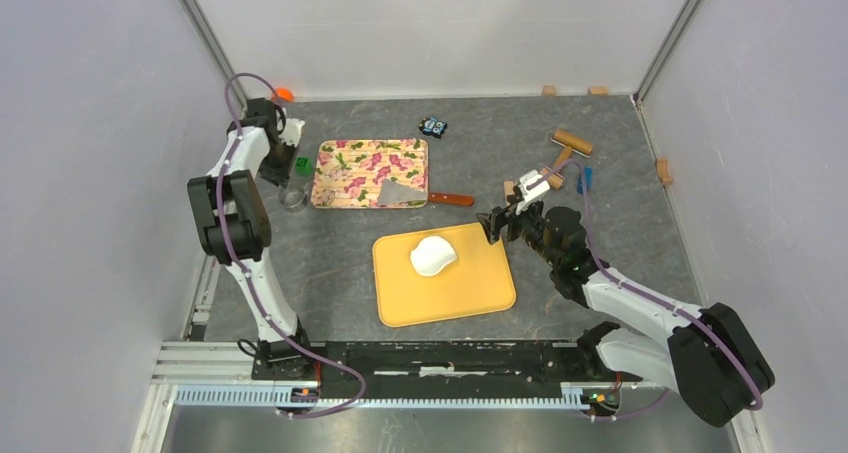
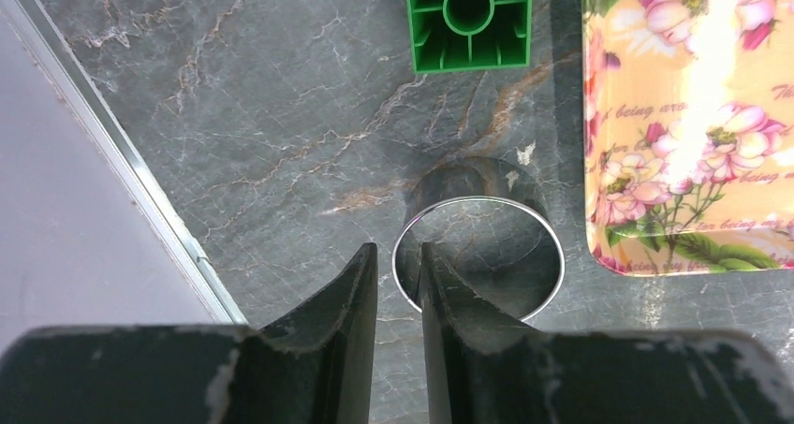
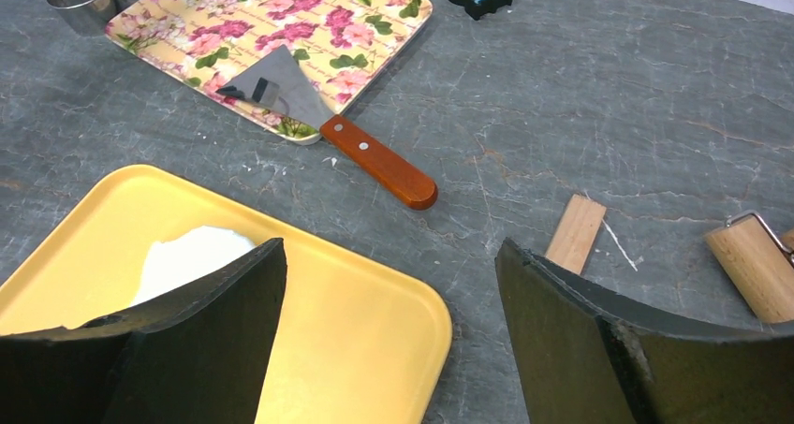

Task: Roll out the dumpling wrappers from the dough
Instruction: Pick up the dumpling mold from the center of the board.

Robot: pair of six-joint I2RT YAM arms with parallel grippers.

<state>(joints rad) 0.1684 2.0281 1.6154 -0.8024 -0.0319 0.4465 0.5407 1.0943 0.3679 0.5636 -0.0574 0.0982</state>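
Note:
The dough (image 1: pixel 433 256) lies as a flattened white patch on the yellow board (image 1: pixel 470 293); in the right wrist view the dough (image 3: pixel 192 255) shows behind my left finger. Separate dumpling wrappers are out of view. My right gripper (image 1: pixel 492 225) hovers open over the board's right edge (image 3: pixel 374 349), nothing between its fingers (image 3: pixel 391 255). My left gripper (image 1: pixel 291 176) is at the far left, beside the floral tray. It is partly open around the wall of a round metal ring (image 2: pixel 552 246), one finger outside and one inside.
The floral tray (image 1: pixel 350 188) carries a scraper blade (image 1: pixel 405 190) with a wooden handle (image 1: pixel 452 199). A green block (image 2: pixel 468 21) sits just beyond the ring. A rolling pin (image 1: pixel 572 141), wooden strips (image 3: pixel 576 232) and a small owl figure (image 1: pixel 432 126) lie to the right and back.

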